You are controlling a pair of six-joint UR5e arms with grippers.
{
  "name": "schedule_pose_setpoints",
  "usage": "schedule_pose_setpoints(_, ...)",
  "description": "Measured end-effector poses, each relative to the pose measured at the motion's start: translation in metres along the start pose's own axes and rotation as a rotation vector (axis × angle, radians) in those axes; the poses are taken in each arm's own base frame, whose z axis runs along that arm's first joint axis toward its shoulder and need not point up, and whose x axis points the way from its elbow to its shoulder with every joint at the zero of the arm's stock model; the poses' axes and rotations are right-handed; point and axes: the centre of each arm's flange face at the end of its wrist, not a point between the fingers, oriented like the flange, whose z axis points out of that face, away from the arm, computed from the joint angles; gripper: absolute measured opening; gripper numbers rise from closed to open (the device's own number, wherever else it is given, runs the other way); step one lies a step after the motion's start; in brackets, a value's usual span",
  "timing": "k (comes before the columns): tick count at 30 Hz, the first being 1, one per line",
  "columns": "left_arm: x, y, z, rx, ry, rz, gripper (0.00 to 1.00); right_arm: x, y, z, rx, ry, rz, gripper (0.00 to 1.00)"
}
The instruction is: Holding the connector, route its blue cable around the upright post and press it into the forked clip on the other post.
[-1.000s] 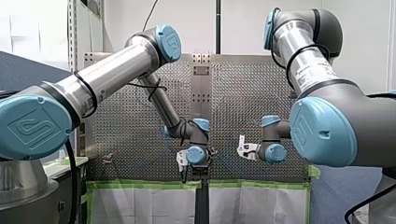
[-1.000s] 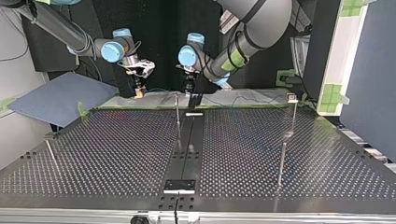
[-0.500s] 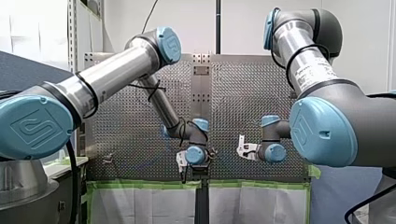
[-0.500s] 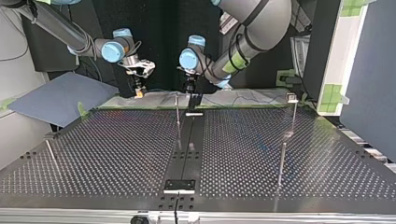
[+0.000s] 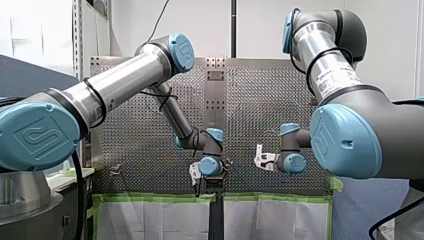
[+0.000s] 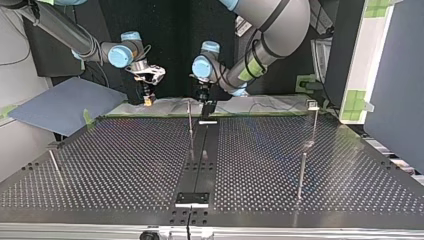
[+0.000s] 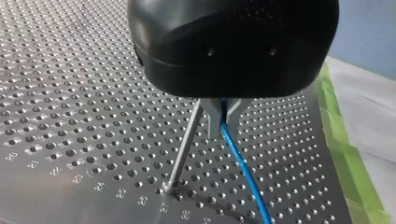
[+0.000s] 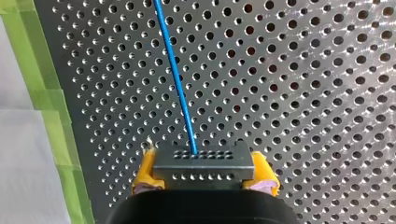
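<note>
Since a second ago my left wrist has dipped slightly in the top view, while my right hand (image 8: 204, 171) has barely shifted. Its yellow pads (image 8: 145, 171) pinch the dark grey rectangular connector (image 8: 204, 161), long axis crosswise between them, holed face pointing ahead. The thin blue cable (image 8: 177, 79) leaves that face over the perforated metal worktop (image 8: 303, 70), and my left hand (image 7: 223, 128) is pressed together on it beside the slim upright metal post (image 7: 184, 149).

Lit brightly and evenly from above; glaring softly off the perforated table (image 7: 70, 70) in both wrist views; much darker at the far side in the top view.
</note>
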Motion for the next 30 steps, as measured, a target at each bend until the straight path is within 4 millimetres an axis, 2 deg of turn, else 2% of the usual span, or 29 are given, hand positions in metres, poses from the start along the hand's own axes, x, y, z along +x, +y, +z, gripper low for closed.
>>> schedule_pose_setpoints(21,-0.011,0.004,0.012,0.000,0.007,0.001,0.00,0.008,0.003,0.008,-0.006,0.006,-0.001,0.00)
schedule_pose_setpoints(22,-0.011,0.004,0.012,0.002,0.009,0.002,0.13,0.007,0.003,0.008,-0.006,0.005,-0.001,0.00)
schedule_pose_setpoints(23,-0.011,0.004,0.012,0.003,0.010,0.002,0.22,0.008,0.003,0.008,-0.007,0.005,-0.001,0.00)
schedule_pose_setpoints(24,-0.011,0.004,0.012,0.004,0.012,0.003,0.22,0.008,0.003,0.008,-0.008,0.005,-0.001,0.00)
schedule_pose_setpoints(25,-0.011,0.004,0.012,0.006,0.014,0.003,0.34,0.008,0.003,0.008,-0.007,0.005,-0.001,0.00)
schedule_pose_setpoints(26,-0.010,0.004,0.012,0.008,0.017,0.004,0.54,0.007,0.002,0.008,-0.005,0.005,-0.001,0.00)
schedule_pose_setpoints(27,-0.010,0.004,0.012,0.009,0.020,0.005,0.54,0.007,0.002,0.008,-0.005,0.005,-0.001,0.00)
schedule_pose_setpoints(28,-0.010,0.003,0.011,0.012,0.024,0.006,0.69,0.007,0.002,0.008,-0.005,0.005,-0.001,0.00)
schedule_pose_setpoints(29,-0.010,0.003,0.011,0.015,0.028,0.008,0.90,0.007,0.002,0.008,-0.005,0.004,-0.001,0.00)
schedule_pose_setpoints(30,-0.009,0.003,0.010,0.016,0.033,0.009,0.90,0.007,0.001,0.008,-0.004,0.004,-0.001,0.00)
